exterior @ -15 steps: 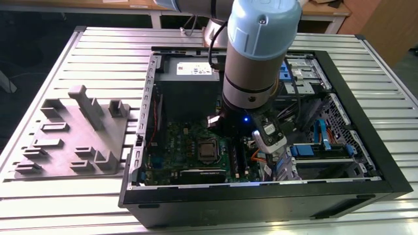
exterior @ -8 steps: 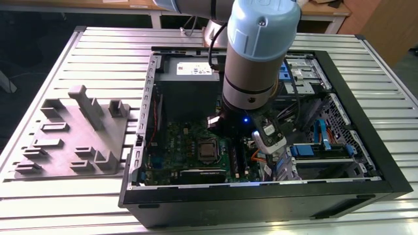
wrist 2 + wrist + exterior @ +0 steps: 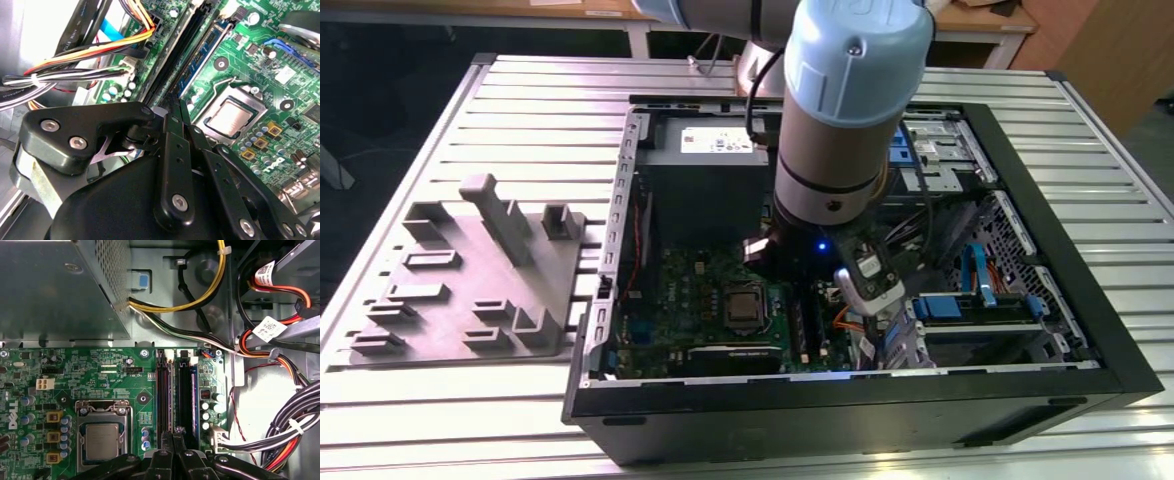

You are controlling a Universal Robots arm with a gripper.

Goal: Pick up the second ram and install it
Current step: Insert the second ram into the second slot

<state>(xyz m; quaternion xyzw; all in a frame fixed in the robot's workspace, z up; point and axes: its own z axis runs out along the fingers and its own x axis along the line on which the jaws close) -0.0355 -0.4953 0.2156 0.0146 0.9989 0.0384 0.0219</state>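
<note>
At the exterior view's left, on the table, a grey holder sits bare. Right of it, the open computer case holds the green board, power supply and bundled cables. We see the claw pressed together, pinching nothing visible, low centre over the black slots. We take the thin bluish strip standing in the slot nearer the processor for the second ram. Seating needs straight, even pressure along the slot.

Wrist views close above motherboard
</note>
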